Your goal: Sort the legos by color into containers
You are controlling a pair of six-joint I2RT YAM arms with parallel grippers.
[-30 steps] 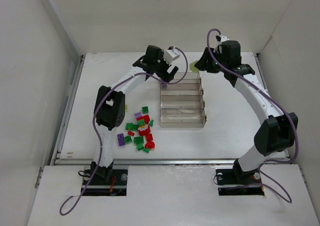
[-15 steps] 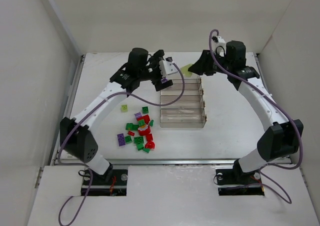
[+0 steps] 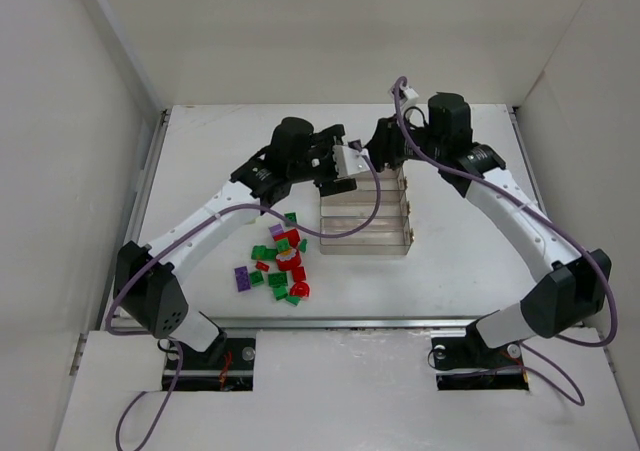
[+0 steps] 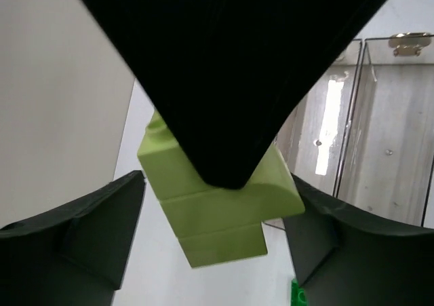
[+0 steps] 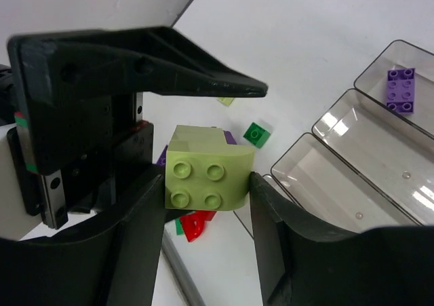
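- Legos lie in a loose pile (image 3: 280, 266) on the table (image 3: 460, 261), left of the tray and near the front edge. They are dark green, red and purple, and none of them is sorted yet.
- The left gripper (image 4: 215, 180) hangs above the tray's far left corner with its jaws spread. One finger sits on each side of a lime brick (image 4: 217, 218). The grippers hide the brick in the top view, and I cannot tell whether either pad touches it.
- The lime brick is in the air between the two arms, studs facing the right wrist camera, and it is not in any compartment.
- The right gripper (image 5: 207, 184) pinches the brick by two opposite sides, with both fingers pressed against it.
- The tray (image 3: 364, 233) lies just below and right of the meeting point. One purple brick (image 5: 400, 89) lies in the end compartment, and the compartments beside it look bare.
- Judging by this, the job is at an early stage. One piece is placed, one looks to be passing from hand to hand, and nearly the whole pile is left to sort.
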